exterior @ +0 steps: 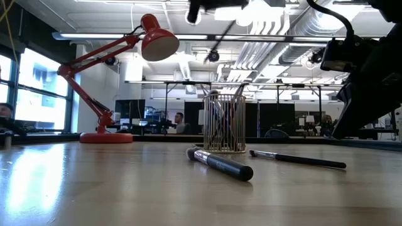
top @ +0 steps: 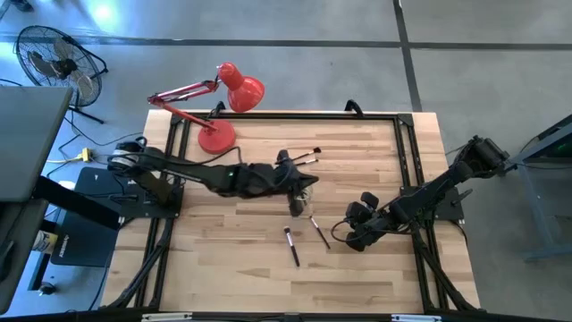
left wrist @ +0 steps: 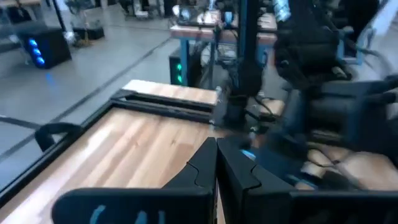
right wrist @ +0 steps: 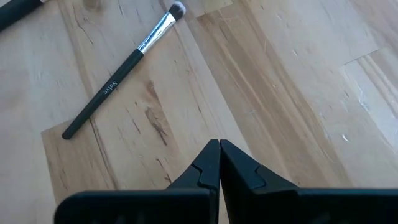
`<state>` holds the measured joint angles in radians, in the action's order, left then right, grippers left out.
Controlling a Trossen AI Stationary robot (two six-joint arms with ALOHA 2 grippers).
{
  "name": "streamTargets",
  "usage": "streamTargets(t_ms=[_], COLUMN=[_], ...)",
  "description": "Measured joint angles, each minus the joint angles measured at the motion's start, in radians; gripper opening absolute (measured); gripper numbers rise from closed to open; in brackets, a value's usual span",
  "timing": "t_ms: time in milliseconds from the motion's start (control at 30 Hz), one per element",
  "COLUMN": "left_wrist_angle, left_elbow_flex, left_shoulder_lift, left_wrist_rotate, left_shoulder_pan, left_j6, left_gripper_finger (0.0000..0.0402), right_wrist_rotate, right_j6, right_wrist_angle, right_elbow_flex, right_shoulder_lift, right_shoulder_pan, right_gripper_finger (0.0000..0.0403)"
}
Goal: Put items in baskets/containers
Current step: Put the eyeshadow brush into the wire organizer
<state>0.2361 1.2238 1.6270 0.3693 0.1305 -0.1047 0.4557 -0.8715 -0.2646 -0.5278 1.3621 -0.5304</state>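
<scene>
reaching arm: the left gripper (top: pixel 302 182) hangs over the table's middle, fingers pressed together in its wrist view with nothing visible between them.
container: in the low view it reads as a wire-sided holder (exterior: pixel 224 123), upright on the table (top: pixel 250 268) with several brush handles standing in it; in the high view it sits just below the left gripper's tip.
held or not: a thin dark stick slants down from that gripper toward the holder in the low view; cannot tell whether it is pinched.
waiting arm: the right gripper (right wrist: pixel 219 163) sits low over the table's right side, fingers pressed together and empty.
brush ahead of right gripper: a slim black brush (right wrist: pixel 122 70) lies flat just ahead of its fingertips, apart from them.
second loose brush: a thicker black brush (top: pixel 291 245) lies further out from the right gripper.
far brushes: two brushes (top: pixel 307 156) lie just beyond the left gripper.
lamp: a red desk lamp (top: pixel 217 107) stands behind the left arm.
</scene>
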Motion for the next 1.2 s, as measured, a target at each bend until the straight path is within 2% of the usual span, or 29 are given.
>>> streamTargets(t_ms=[233, 467, 700, 900, 1100, 1200], left_wrist_angle=[0.46, 0.671, 0.703, 0.673, 0.644, 0.644], left_elbow_flex=[-0.227, -0.368, -0.381, -0.378, -0.378, -0.378], left_shoulder_lift=[0.027, 0.035, 0.086, 0.132, 0.134, 0.134], left_wrist_rotate=[-0.077, -0.084, -0.094, -0.094, -0.111, -0.127], left_shoulder_pan=[-0.09, -0.127, -0.131, -0.131, -0.131, -0.131], left_j6=[-0.012, -0.031, -0.036, -0.167, -0.163, -0.157], left_gripper_finger=[0.0, 0.0, 0.0, 0.0001, 0.0004, 0.0018], right_wrist_rotate=[-0.001, 0.003, 0.015, 0.017, 0.017, 0.017], right_j6=[-0.002, -0.001, -0.001, 0.001, 0.008, 0.009], right_wrist_angle=[0.01, 0.016, 0.016, 0.018, 0.016, 0.017], right_elbow_flex=[0.0, 0.0, 0.0, 0.0, 0.0, 0.0], right_shoulder_lift=[0.0, 0.0, 0.0, 0.0, 0.0, 0.0], right_shoulder_pan=[0.0, 0.0, 0.0, 0.0, 0.0, 0.0], right_gripper_finger=[0.0001, 0.0002, 0.0004, 0.0002, 0.0002, 0.0002])
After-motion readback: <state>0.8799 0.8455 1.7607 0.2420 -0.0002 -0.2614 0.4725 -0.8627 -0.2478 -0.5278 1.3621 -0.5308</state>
